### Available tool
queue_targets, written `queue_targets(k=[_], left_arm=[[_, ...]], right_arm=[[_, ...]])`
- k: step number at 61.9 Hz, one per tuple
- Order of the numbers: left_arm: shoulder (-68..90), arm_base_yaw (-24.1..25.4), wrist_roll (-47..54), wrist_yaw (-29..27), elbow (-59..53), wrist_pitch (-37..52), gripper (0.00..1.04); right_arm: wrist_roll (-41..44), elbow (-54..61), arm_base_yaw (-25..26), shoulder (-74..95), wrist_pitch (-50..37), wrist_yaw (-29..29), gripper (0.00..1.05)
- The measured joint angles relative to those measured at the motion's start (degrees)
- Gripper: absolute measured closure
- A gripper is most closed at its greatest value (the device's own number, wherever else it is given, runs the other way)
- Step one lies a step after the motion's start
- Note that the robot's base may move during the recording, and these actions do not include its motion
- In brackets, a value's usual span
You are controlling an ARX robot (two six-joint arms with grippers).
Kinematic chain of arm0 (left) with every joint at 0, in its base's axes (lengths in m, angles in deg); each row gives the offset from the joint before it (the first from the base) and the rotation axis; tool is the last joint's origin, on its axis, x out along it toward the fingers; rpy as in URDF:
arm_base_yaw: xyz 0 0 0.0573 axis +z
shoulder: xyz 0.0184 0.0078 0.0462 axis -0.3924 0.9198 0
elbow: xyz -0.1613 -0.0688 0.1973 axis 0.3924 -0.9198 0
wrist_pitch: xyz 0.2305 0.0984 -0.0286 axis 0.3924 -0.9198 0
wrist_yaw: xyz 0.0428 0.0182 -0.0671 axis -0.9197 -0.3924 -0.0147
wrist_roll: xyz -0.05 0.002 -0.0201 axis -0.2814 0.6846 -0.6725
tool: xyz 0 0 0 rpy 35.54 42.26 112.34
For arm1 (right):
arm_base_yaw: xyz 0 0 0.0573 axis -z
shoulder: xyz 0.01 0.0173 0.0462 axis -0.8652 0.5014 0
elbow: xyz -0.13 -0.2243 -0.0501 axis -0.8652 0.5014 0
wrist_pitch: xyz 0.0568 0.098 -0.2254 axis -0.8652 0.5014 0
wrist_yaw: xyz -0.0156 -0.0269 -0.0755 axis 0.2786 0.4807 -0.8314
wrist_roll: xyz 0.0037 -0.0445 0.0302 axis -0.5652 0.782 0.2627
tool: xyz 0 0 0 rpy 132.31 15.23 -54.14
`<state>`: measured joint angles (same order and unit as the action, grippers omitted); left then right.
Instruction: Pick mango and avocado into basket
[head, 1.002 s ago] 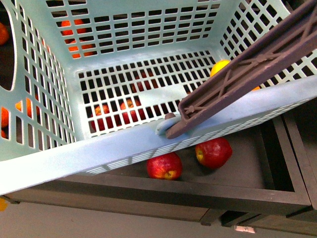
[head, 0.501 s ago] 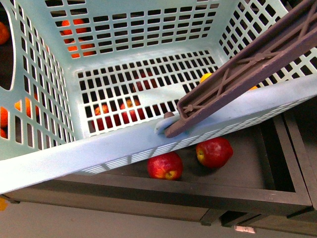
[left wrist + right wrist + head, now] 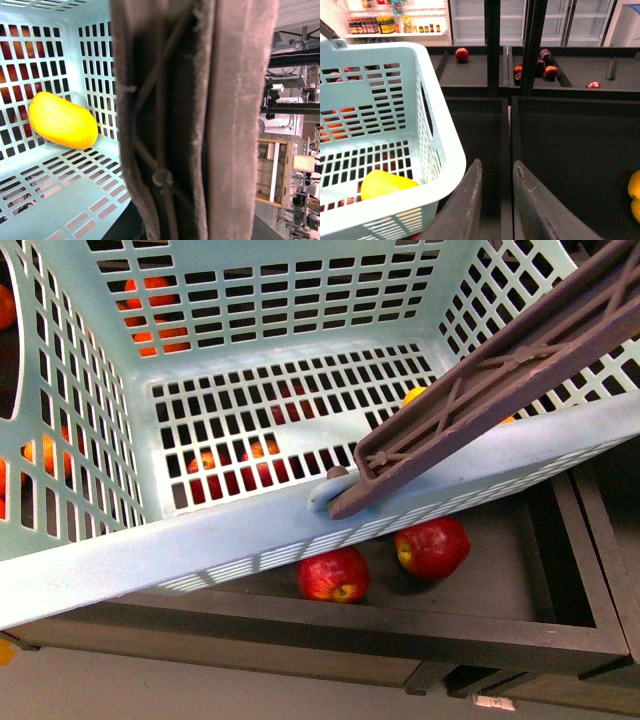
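While my right gripper (image 3: 497,167) hangs just outside the basket (image 3: 445,150), its two fingers stand a little apart with only air between them. My left gripper is closed on the basket's handle; that wrist's camera is mostly filled by the handle (image 3: 170,125), seen very close.

From the front, the handle runs from 2 o'clock down to the near rim at the centre. Behind it, at about 1 o'clock, the mango (image 3: 414,396) peeks out. It lies on the basket floor close to a corner.

Below the basket, at 6 and 5 o'clock, two apples (image 3: 333,574) lie in a dark tray (image 3: 500,590), near each other but apart. More red fruit shows through the floor slots, and oranges (image 3: 150,290) through the far wall at 11 o'clock.

Farther off, past my right gripper, yellow fruit (image 3: 635,192) sits at the edge of a dark bin. Beyond it are a lone apple (image 3: 462,54) and a cluster of dark fruit (image 3: 540,60) too small to name. I cannot tell where the avocado is. Bottle shelves (image 3: 395,22) stand at the back.
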<state>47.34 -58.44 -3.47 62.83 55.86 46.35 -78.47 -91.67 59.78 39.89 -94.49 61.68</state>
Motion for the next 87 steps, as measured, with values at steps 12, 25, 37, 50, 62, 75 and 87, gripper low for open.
queue_targets(k=[12,25,37,50,62,75,87], left_arm=[[0.00,0.00,-0.02,0.11,0.00,0.00,0.90],[0.00,0.00,-0.02,0.09,0.00,0.00,0.90],[0.00,0.00,-0.02,0.04,0.00,0.00,0.90],[0.00,-0.66,-0.04,0.98,0.00,0.00,0.90],[0.00,-0.48,-0.17,0.50,0.02,0.00,0.90],[0.00,0.09,0.11,-0.50,0.02,-0.02,0.90],[-0.02,0.09,0.02,0.09,0.02,-0.02,0.90]], right_arm=[[0.00,0.02,0.00,-0.04,0.00,0.00,0.50],[0.00,0.02,0.00,-0.07,0.00,0.00,0.17],[0.00,0.02,0.00,-0.07,0.00,-0.02,0.09],[0.00,0.11,0.04,-0.07,0.00,-0.09,0.09],[0.00,0.26,0.09,-0.17,0.07,-0.07,0.09],[0.00,0.44,0.09,-0.13,0.13,-0.11,0.09],[0.00,0.44,0.09,-0.17,0.15,0.11,0.09]])
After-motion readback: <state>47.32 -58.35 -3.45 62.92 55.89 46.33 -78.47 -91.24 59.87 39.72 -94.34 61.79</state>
